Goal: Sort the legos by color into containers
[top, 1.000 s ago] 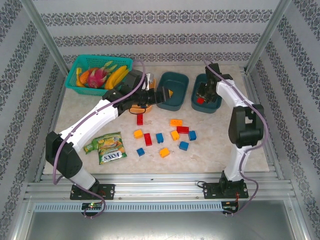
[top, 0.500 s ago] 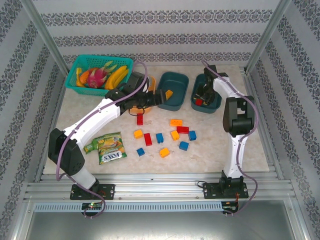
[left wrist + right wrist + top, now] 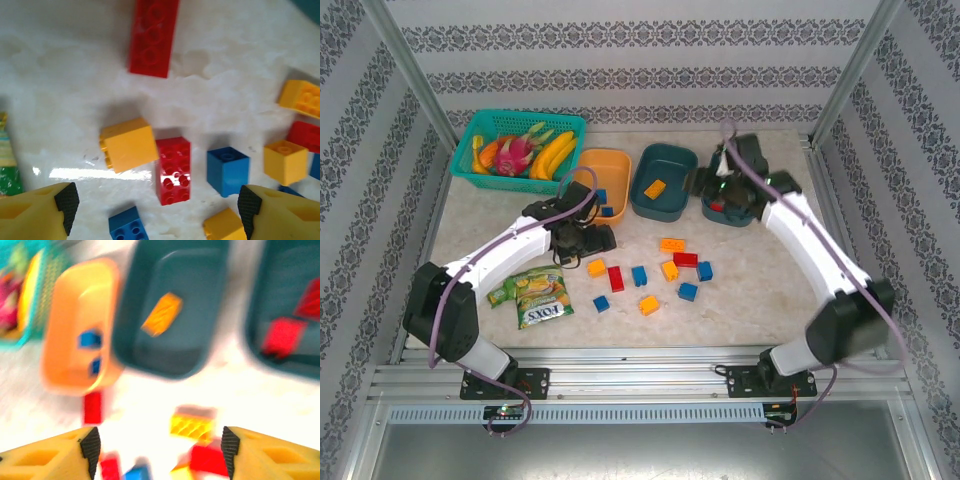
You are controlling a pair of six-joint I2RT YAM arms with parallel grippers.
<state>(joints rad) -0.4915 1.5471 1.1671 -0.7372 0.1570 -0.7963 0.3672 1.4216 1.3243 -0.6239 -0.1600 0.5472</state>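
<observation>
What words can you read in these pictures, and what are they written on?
"FOXS": large letters on the green plastic snack packet lying on the table, seen from the top camera.
The smaller print on that same packet is too small to read.
The studs of the red plastic building brick in the left wrist view show no readable letters, and I can read none on the other bricks.
I can't read any other words, numbers or signs.

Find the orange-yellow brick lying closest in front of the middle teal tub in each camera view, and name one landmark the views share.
Top external: the orange-yellow brick sits near centre, just below the middle tub.
Left wrist: at the right edge, partly cut off.
Right wrist: lower centre, blurred.
Shared landmark: the red brick beside it.
</observation>
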